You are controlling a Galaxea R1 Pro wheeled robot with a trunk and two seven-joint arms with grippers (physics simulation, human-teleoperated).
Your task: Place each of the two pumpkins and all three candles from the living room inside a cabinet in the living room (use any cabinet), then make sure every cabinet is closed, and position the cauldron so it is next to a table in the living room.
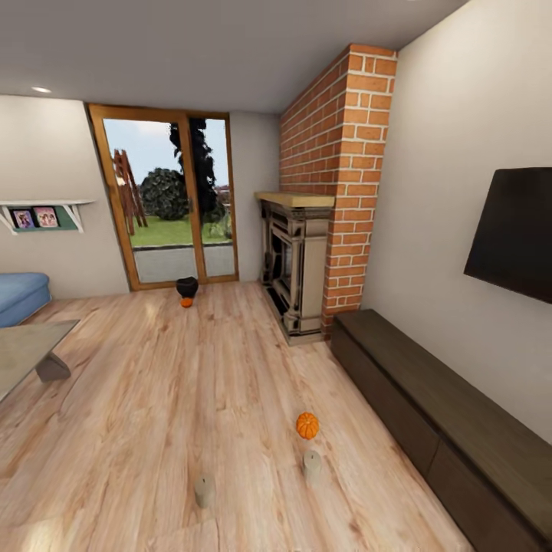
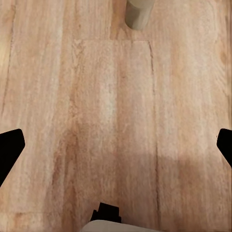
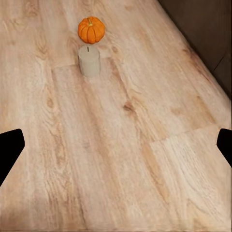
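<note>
Pumpkin [image 1: 307,425] just beyond candle [image 1: 311,464], near closed cabinet [image 1: 429,414]

The head view looks from high up across the room, down at the floor [image 1: 192,399]. Both wrist views look down at the floor from close by. The right wrist view and the head view share a pumpkin [image 3: 91,30] and the candle [image 3: 89,61] beside it.

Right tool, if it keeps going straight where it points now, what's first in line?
Probably bare floor first. Further along that line stands a candle, with a pumpkin just behind it. Depth is unclear.
</note>
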